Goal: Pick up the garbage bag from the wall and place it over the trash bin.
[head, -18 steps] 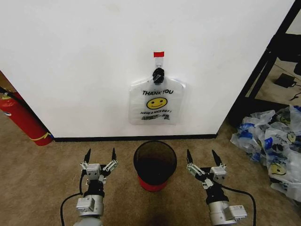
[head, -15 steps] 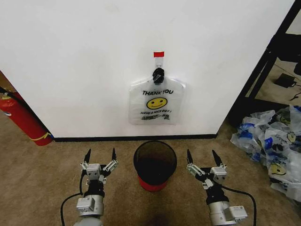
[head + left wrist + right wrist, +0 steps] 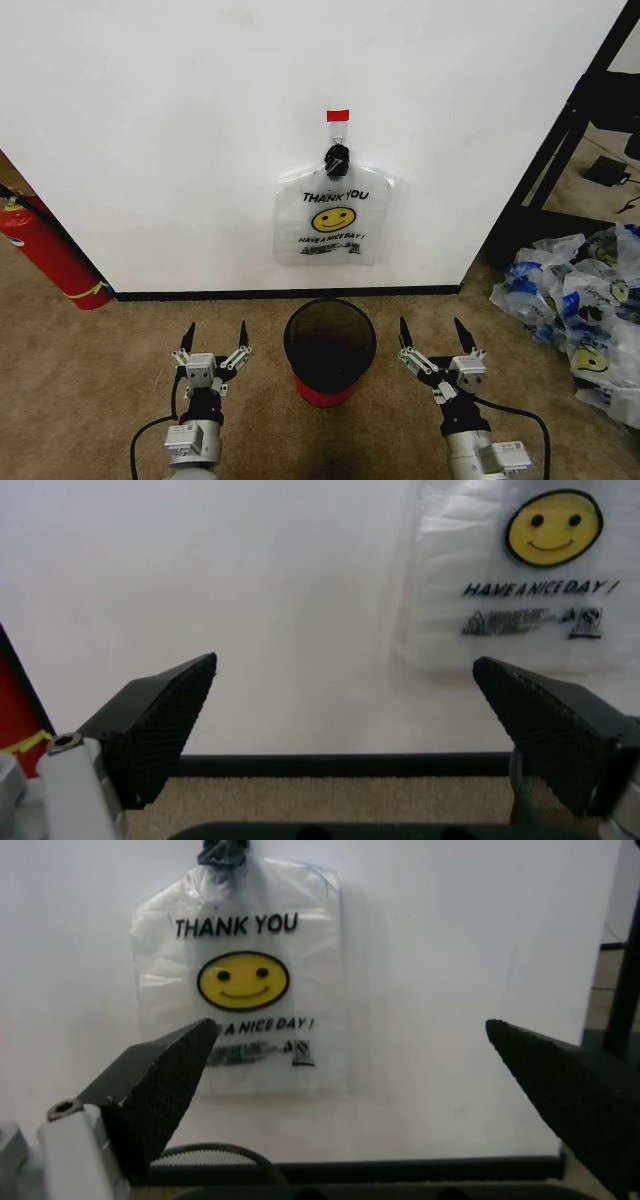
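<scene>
On the wall (image 3: pixel 150 130) the garbage bag (image 3: pixel 334 216) hangs above the trash bin (image 3: pixel 329 350) — I hold left gripper (image 3: pixel 214 338) and right gripper (image 3: pixel 432 335) beside it, jaws spread.

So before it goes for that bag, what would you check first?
1. Garbage bag hanging on the wall under the red tape: ok.
2. Left pincer open, nothing in it: ok.
3. Right pincer open, nothing in it: ok.
4. Trash bin upright, mouth unblocked, between the pincers: ok.
5. How firmly the knotted handles sit on the hook: cannot tell.
</scene>
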Tool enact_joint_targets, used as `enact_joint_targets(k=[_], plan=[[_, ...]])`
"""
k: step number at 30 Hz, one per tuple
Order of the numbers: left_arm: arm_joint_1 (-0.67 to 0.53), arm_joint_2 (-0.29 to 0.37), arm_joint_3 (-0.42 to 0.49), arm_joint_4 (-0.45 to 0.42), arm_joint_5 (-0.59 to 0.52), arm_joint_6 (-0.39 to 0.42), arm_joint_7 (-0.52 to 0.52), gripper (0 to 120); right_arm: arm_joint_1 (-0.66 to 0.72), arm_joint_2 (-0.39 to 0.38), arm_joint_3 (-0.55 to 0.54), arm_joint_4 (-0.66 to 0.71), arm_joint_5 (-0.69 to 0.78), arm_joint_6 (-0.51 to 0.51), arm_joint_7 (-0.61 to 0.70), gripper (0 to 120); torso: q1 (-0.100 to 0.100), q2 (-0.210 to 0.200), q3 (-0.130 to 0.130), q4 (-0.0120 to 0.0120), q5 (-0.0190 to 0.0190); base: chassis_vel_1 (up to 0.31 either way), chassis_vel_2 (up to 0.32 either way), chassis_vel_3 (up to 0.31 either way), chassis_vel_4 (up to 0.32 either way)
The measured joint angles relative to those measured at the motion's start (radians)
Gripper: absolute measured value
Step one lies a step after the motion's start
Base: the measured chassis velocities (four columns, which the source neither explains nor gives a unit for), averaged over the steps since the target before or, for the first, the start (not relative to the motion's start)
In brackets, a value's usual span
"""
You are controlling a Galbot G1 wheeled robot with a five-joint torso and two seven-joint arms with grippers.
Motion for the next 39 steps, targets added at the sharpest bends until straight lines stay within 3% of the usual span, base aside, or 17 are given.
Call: enact_joint_targets(k=[2, 5, 10, 16, 19, 23, 26, 30, 39], plan=[[0.003, 0.000, 0.000, -0.001, 0.003, -0.001, 0.000, 100, 0.015, -0.010, 0.000, -0.008, 0.018, -0.001, -0.001, 100, 0.000, 0.000, 0.000, 0.0001, 0.0000, 0.000, 0.000, 0.000, 0.000], [0.013, 0.008, -0.003, -0.007, 0.016, -0.003, 0.000, 100, 0.123, -0.084, -0.003, -0.059, 0.156, -0.010, -0.019, 100, 0.000, 0.000, 0.000, 0.0006, 0.0003, 0.000, 0.000, 0.000, 0.000], [0.009, 0.019, 0.008, -0.009, 0.018, 0.003, 0.000, 100, 0.246, -0.189, -0.019, -0.121, 0.352, -0.044, -0.072, 100, 0.000, 0.000, 0.000, -0.0005, -0.0003, 0.000, 0.000, 0.000, 0.000], [0.039, -0.007, -0.003, -0.020, 0.048, -0.004, 0.000, 100, 0.580, -0.278, -0.165, -0.298, 0.549, -0.125, -0.155, 100, 0.000, 0.000, 0.000, 0.0006, -0.0001, 0.000, 0.000, 0.000, 0.000], [0.047, -0.010, -0.014, -0.036, 0.051, -0.004, 0.000, 100, 0.675, -0.287, -0.214, -0.357, 0.639, -0.155, -0.167, 100, 0.000, 0.000, 0.000, 0.0007, -0.0003, 0.000, 0.000, 0.000, 0.000], [0.065, -0.011, -0.032, -0.065, 0.055, -0.005, 0.000, 100, 0.859, -0.270, -0.301, -0.497, 0.799, -0.198, -0.160, 100, 0.000, 0.000, 0.000, 0.0003, -0.0001, 0.000, 0.000, 0.000, 0.000], [0.072, -0.014, -0.036, -0.071, 0.059, -0.007, 0.000, 100, 0.914, -0.251, -0.318, -0.527, 0.856, -0.218, -0.152, 100, 0.000, 0.000, 0.000, 0.0004, -0.0002, 0.000, 0.000, 0.000, 0.000], [0.085, -0.033, -0.039, -0.083, 0.067, -0.011, 0.000, 100, 1.039, -0.150, -0.336, -0.591, 0.988, -0.270, -0.126, 100, 0.000, 0.000, 0.000, 0.0003, -0.0003, 0.000, 0.000, 0.000, 0.000], [0.089, -0.033, -0.043, -0.089, 0.067, -0.012, -0.001, 100, 1.102, -0.058, -0.313, -0.659, 1.051, -0.282, -0.096, 100, 0.000, 0.000, 0.000, 0.0000, -0.0002, 0.000, 0.000, 0.000, 0.000]])
